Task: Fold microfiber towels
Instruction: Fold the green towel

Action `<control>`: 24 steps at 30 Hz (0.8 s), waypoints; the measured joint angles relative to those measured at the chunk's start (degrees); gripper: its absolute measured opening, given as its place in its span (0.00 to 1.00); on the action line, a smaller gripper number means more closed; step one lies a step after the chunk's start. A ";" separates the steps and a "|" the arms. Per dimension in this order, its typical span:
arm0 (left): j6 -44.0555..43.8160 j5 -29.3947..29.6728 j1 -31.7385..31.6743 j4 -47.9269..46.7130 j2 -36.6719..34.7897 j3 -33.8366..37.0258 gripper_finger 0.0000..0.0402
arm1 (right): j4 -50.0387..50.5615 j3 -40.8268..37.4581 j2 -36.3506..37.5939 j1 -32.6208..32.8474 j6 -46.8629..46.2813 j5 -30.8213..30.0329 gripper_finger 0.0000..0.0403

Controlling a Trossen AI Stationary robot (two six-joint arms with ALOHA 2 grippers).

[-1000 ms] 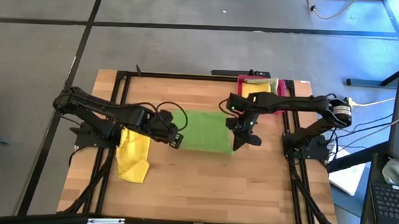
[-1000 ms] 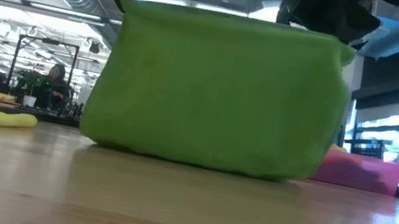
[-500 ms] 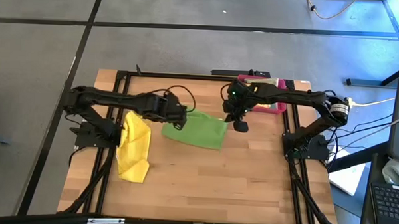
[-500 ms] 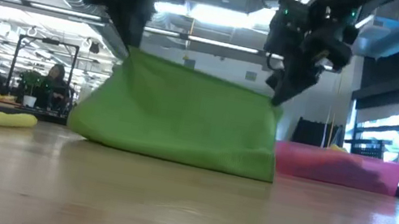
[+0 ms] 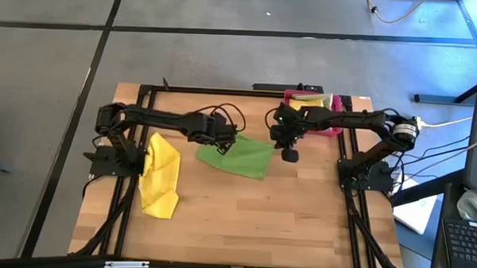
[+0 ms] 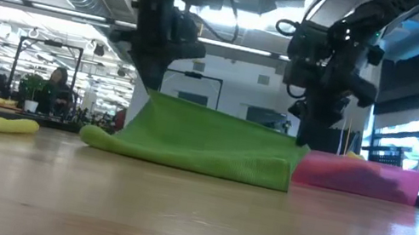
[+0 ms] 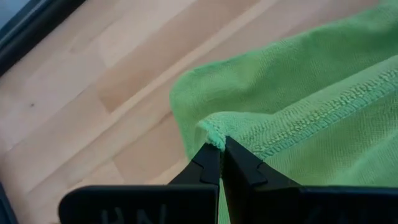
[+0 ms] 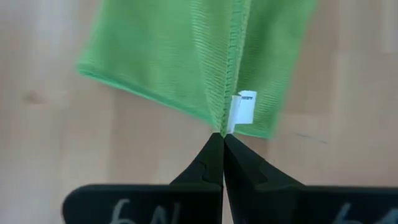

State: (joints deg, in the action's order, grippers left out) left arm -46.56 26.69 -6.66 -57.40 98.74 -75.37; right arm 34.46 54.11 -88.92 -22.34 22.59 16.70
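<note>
A bright green towel point(image 5: 236, 158) lies low on the wooden table's middle, its far edge raised a little. My left gripper point(image 5: 224, 146) is shut on its far left corner and my right gripper point(image 5: 278, 147) is shut on its far right corner. In the low view the towel point(image 6: 205, 143) slopes from the left gripper point(image 6: 152, 92) down to the right gripper point(image 6: 302, 141). A yellow towel point(image 5: 161, 175) lies crumpled at the left. My left gripper pinches the towel's corner point(image 7: 214, 138) between its two fingertips, where the stitched hem ends. The fingers slant down from above. That corner is lifted; the cloth below it rests on the table. My right gripper pinches the hemmed edge point(image 8: 225, 127) next to the white label point(image 8: 241, 109) between its fingertips, slanting down from above. The held edge is just above the table, and the rest of the towel lies flat beyond the fingers.
A pink-red tray point(image 5: 329, 125) with folded towels stands at the far right, close behind the right arm, also seen in the low view point(image 6: 372, 176). Black frame rails run along the table's left and right sides. Bare wood lies toward the near edge.
Both grippers have gone down and toward the far edge, staying shut on the towel. The towel, which hung as a tall upright sheet with its lower edge on the table, has come down into a low, sloping lie.
</note>
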 joint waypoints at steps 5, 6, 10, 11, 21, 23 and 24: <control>0.55 -0.05 -1.28 -1.40 -1.61 -0.02 0.00 | 0.51 2.26 0.45 -0.77 -2.94 -3.39 0.01; 0.60 -0.33 -1.35 -1.99 -2.38 -0.02 0.00 | 0.85 3.02 0.77 -0.99 -3.39 -1.77 0.01; 0.23 -2.47 -0.85 -4.80 -5.15 0.04 0.00 | 2.51 7.03 1.49 -1.23 -8.30 9.75 0.01; -0.11 -3.33 -0.59 -5.30 -6.21 0.02 0.00 | 3.34 8.12 1.56 -1.21 -10.34 13.46 0.01; -4.41 -15.70 6.92 -8.84 -14.17 0.00 0.00 | 3.50 9.79 1.60 7.70 -25.22 33.98 0.01; -5.59 -17.09 9.46 -9.76 -15.27 0.00 0.00 | 1.66 9.79 1.60 10.99 -26.70 33.14 0.01; -6.08 -17.17 10.92 -10.23 -15.60 0.00 0.00 | 0.56 9.81 1.60 12.68 -27.27 31.30 0.01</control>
State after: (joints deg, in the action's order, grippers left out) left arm -52.64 9.52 4.26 -67.63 83.14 -75.37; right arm 35.02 63.92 -87.33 -9.66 -4.68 48.00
